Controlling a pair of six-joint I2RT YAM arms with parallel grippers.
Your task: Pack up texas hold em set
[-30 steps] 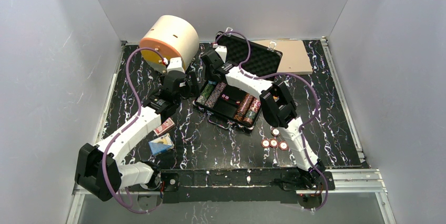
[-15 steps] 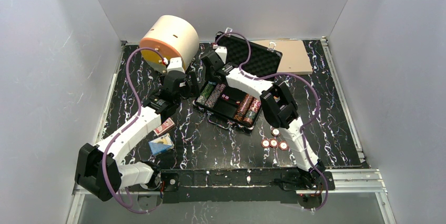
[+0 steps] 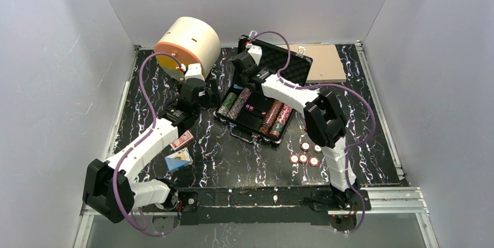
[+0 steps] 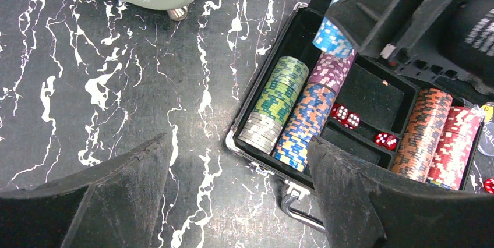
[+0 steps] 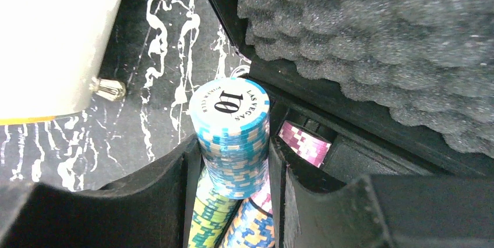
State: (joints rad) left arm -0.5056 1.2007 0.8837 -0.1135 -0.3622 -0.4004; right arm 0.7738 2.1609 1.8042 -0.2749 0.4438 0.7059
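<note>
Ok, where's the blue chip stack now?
Right wrist view: blue chip stack gripped in the right claw at the case's far-left corner, above the green chips.

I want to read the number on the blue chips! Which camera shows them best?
The right wrist view: the blue chips stand close up in the right gripper, the top one reading 10. The left wrist view shows part of the stack's side; I cannot find them in the top view.

Even, diffuse light from above fills the scene, leaving only faint shadows on the black marbled table (image 3: 233, 160). The overhead view is sharp throughout. In the right wrist view the blue chip stack (image 5: 233, 143) is crisp; the cream cylinder (image 5: 52, 38) at left washes out pale, and the near foreground falls dark and soft.
</note>
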